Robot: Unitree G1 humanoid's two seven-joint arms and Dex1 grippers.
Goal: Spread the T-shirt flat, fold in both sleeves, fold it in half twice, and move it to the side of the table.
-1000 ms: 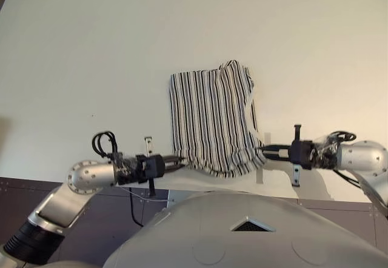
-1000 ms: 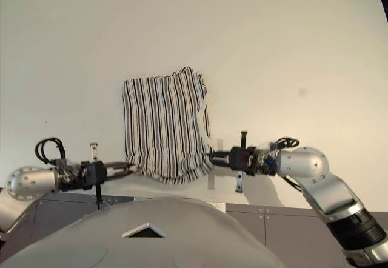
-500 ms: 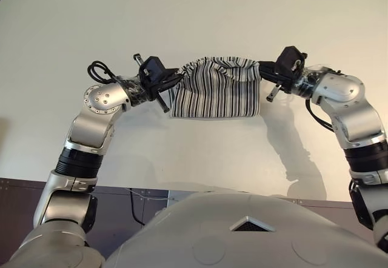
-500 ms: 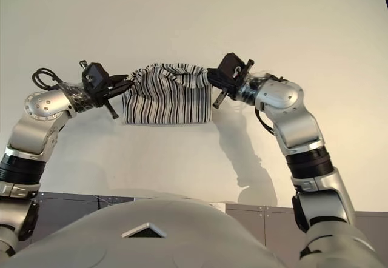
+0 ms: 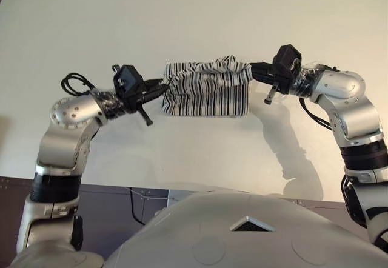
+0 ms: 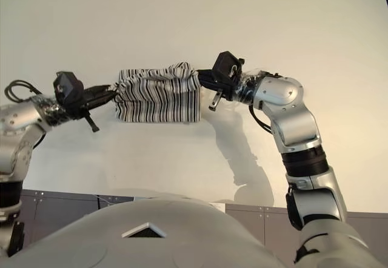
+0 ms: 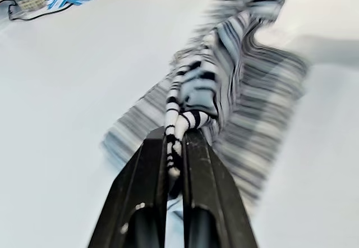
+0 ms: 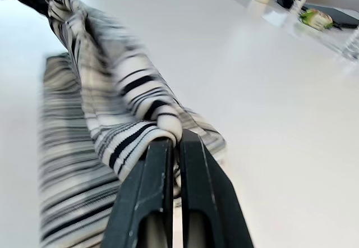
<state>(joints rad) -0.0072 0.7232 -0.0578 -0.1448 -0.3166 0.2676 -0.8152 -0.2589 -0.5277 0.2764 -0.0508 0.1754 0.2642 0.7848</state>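
The black-and-white striped T-shirt [image 5: 206, 92] lies folded into a small rectangle on the white table [image 5: 194, 19], its top layer bunched along the far edge. My left gripper [image 5: 165, 87] is shut on the shirt's left corner, where cloth is pinched between the fingers [image 7: 168, 164]. At the shirt's right corner my right gripper [image 5: 250, 69] is shut on a roll of fabric [image 8: 168, 125]. Both grippers hold their corners slightly above the table, with the shirt stretched between them.
Open white tabletop surrounds the shirt on all sides. The table's near edge [image 5: 121, 186] runs just in front of me. Bottles and small items [image 8: 314, 9] stand at a distant table edge in the right wrist view.
Both grippers carried the shirt's near edge up and over to the far side, folding it in half. Since half a second ago they have lowered and shifted left with the cloth.
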